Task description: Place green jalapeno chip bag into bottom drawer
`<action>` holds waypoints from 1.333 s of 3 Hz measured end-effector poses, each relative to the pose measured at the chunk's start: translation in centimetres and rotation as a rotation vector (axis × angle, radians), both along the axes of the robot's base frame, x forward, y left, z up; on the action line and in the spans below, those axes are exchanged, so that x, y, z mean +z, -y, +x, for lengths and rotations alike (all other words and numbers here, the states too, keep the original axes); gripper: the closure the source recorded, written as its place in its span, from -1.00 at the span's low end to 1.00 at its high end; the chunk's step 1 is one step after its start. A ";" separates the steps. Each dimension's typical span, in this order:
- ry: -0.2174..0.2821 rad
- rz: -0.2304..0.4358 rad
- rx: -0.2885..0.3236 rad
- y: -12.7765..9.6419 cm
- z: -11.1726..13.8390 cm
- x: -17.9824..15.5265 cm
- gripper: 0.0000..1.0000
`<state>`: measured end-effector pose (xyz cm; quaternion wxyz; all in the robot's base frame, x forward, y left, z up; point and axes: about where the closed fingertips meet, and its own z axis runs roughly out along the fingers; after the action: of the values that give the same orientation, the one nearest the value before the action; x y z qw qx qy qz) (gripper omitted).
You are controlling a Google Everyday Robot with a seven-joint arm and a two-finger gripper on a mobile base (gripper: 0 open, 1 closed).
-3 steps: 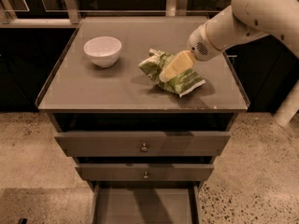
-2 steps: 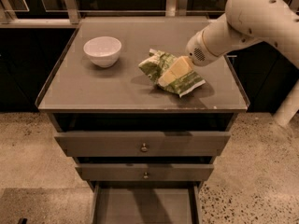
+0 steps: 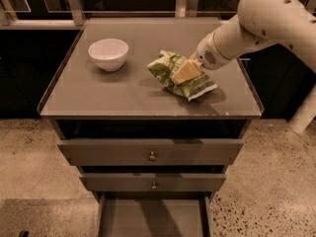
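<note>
The claw (image 3: 185, 72) rests on the green chip bag (image 3: 197, 87) on the table top (image 3: 98, 95) (open or closed, I cannot tell). A white bowl (image 3: 108, 53) sits well apart. The bottom drawer (image 3: 153, 217) is pulled out below.

Your gripper (image 3: 184, 72) now sits slightly lower on the green jalapeno chip bag (image 3: 198, 87).

No readable text; bag (image 3: 196, 87) print by gripper (image 3: 184, 72) illegible.
</note>
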<state>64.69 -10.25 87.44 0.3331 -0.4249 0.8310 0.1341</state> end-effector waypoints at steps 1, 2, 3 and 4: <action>0.000 0.000 0.000 0.0 0.0 0.0 0.31; 0.000 0.000 0.000 0.0 0.0 0.0 0.77; -0.004 -0.004 0.020 -0.1 -0.4 0.2 1.00; -0.021 -0.038 0.068 0.7 -2.7 1.5 1.00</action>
<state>61.95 -10.96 88.97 0.3117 -0.4579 0.8217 0.1341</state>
